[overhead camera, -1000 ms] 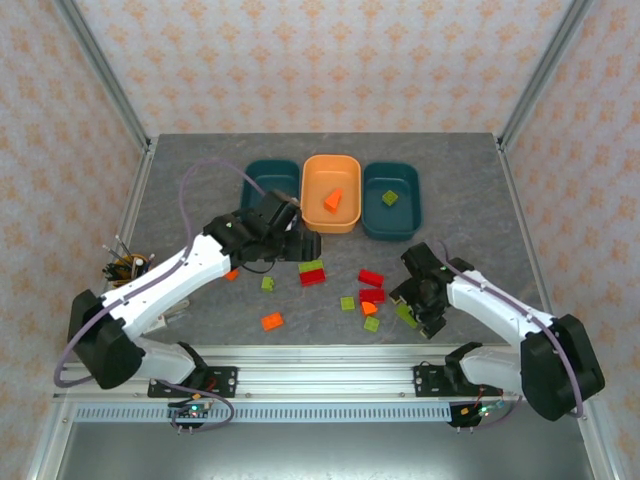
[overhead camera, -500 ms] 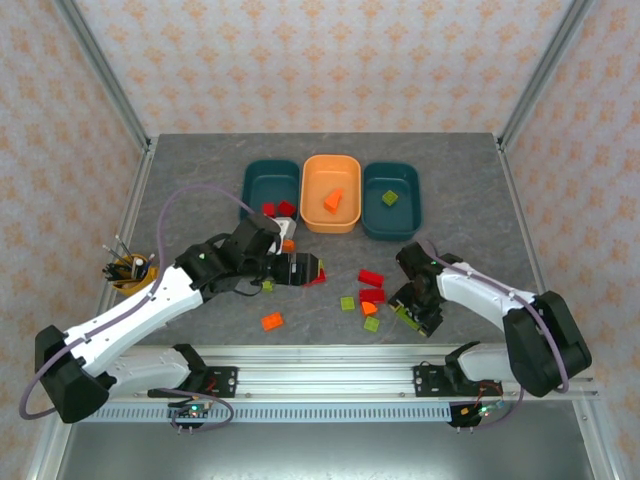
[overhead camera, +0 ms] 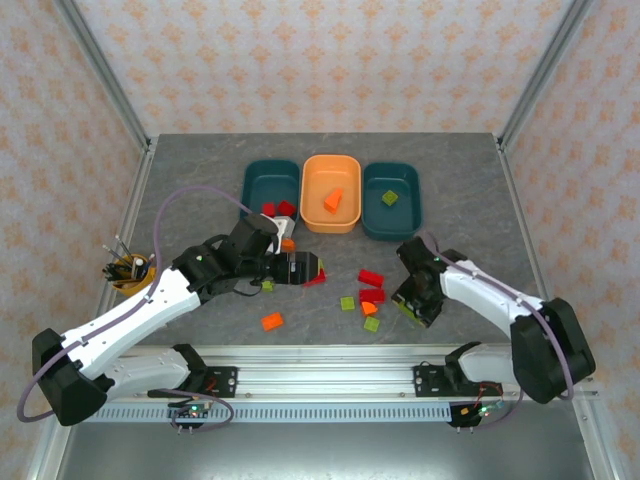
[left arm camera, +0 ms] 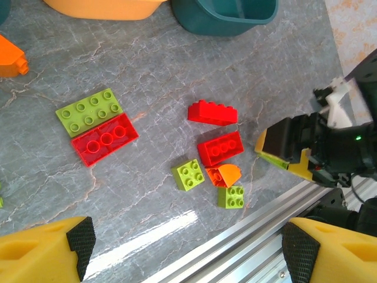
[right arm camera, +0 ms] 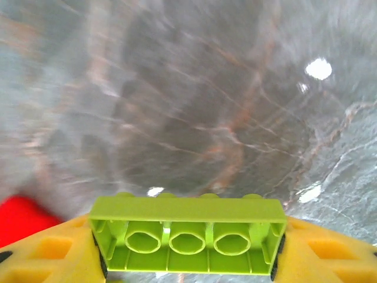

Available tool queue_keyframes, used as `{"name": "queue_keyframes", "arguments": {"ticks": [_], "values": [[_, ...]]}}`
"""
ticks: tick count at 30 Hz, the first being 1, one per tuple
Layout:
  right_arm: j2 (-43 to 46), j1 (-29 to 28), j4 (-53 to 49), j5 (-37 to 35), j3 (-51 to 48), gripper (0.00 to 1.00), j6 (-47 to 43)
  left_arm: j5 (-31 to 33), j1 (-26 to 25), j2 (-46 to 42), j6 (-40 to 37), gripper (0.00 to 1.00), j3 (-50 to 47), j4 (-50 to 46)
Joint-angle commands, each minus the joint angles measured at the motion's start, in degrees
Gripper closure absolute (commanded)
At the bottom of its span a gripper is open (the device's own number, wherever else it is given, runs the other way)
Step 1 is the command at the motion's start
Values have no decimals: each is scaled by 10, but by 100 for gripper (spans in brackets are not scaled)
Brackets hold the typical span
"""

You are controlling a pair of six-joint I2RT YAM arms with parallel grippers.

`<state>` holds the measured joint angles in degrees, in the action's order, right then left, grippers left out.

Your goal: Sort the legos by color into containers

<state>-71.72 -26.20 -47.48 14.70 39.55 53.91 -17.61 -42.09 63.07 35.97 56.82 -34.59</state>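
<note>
The left arm stretches from its base toward 1 o'clock, then bends so that the left gripper (overhead camera: 306, 268) points toward 3 o'clock near the middle of the table (overhead camera: 200, 180). Its yellow fingers (left arm camera: 53, 244) stand wide apart with nothing between them. They hang above a green plate (left arm camera: 89, 112) and a flat red brick (left arm camera: 105, 138) that lie touching side by side.

The right arm folds from its base toward 10 o'clock, with the wrist tipped down close to the front rail. The right gripper (overhead camera: 413, 308) is clenched on a long yellow-green brick (right arm camera: 187, 227), one pad at each short end, hollow underside toward the wrist camera.

At 9 o'clock from that gripper lies a loose cluster: a red block (overhead camera: 371, 277), a second red block (overhead camera: 373, 295), a small green cube (overhead camera: 347, 302) and an orange piece (overhead camera: 369, 308).

At 12 o'clock three trays sit in a row. The left teal tray (overhead camera: 270, 180) has red pieces (overhead camera: 286, 208) at its near end. The orange tray (overhead camera: 315, 185) holds an orange wedge (overhead camera: 333, 200). The right teal tray (overhead camera: 400, 215) holds a green brick (overhead camera: 389, 198).
</note>
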Motion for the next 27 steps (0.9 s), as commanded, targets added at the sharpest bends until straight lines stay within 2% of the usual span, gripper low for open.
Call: {"name": "queue_keyframes", "arguments": {"ticks": [1, 7, 11, 15, 19, 22, 27], "values": [[22, 0, -43, -71, 95, 43, -49, 10, -5, 12, 20, 14, 40, 25], [-81, 24, -59, -97, 267, 43, -151, 32, 20, 84, 43, 13, 131, 29], [-192, 53, -35, -52, 376, 43, -224, 33, 53, 120, 68, 13, 162, 49], [-327, 76, -61, -20, 501, 43, -298, 29, 88, 144, 78, 13, 189, 58], [-434, 91, -106, -12, 600, 42, -338, 31, 101, 163, 66, 13, 217, 41], [-493, 95, -140, -3, 644, 42, -348, 45, 106, 166, 67, 13, 227, 26], [-526, 99, -143, -9, 644, 39, -340, 74, 109, 163, 70, 14, 234, -17]]}}
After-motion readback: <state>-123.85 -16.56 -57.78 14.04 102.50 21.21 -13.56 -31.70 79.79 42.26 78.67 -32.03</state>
